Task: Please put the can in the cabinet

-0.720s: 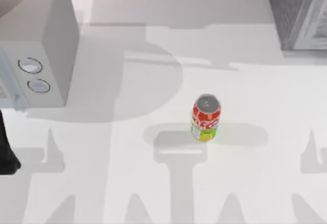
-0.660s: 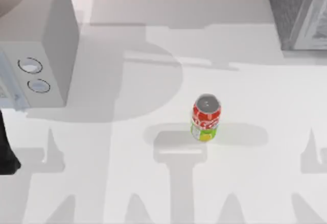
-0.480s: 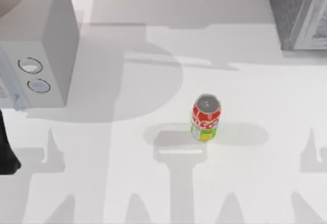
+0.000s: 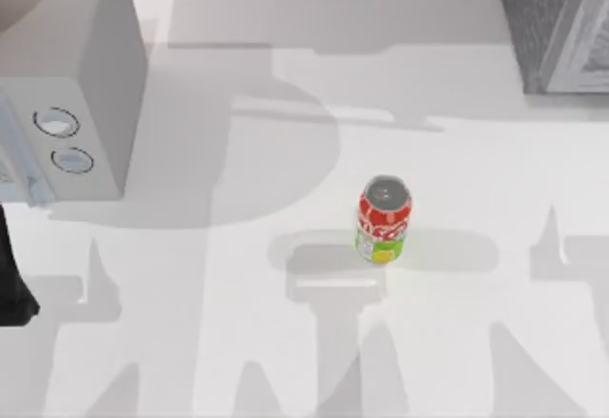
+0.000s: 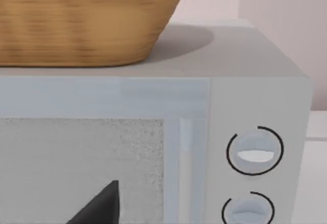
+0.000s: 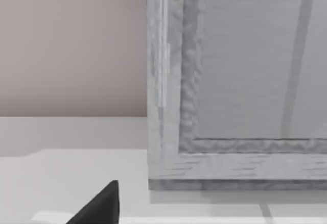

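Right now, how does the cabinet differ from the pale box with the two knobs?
The cabinet is dark grey and speckled; the knobbed box is smooth and pale. The cabinet sits at the table's far right, the box at its left. The box carries a wicker basket on top and two round knobs; the cabinet shows a plain framed panel. Both are box-shaped units on the table.

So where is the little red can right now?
In the top view the can stands upright on the white table, a bit right of the middle, between the knobbed box and the dark cabinet.
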{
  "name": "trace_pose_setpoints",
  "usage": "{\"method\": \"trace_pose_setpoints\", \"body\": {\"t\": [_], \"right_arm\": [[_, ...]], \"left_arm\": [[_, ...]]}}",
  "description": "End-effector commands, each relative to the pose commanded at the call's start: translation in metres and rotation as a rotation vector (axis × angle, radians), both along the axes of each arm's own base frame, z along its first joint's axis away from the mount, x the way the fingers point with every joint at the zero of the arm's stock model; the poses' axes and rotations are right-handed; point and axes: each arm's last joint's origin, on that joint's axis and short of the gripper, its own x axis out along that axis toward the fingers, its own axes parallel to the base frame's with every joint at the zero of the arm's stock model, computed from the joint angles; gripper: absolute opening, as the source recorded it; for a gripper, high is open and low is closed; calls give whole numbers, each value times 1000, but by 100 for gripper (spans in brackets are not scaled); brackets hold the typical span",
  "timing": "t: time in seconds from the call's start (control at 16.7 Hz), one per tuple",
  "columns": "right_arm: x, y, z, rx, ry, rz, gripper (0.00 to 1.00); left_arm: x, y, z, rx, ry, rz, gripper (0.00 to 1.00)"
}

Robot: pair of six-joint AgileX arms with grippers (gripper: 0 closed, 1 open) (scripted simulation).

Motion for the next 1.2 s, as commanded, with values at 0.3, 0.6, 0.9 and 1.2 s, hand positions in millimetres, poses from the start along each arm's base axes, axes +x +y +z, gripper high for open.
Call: {"method": "trace_pose_setpoints", "body": {"t": [0.3,0.6,0.9,1.2], "right_arm": [[45,44,5,-15,7,-5,100],[79,117,-25,-23,-4,-3,100],[76,188,-87,-16,-20,2,100],[49,227,-149,-2,-32,8,100]], "left_arm": [[0,0,0,0,0,0,100],[0,0,0,0,0,0,100],[0,0,0,0,0,0,100],[0,0,0,0,0,0,100]]}}
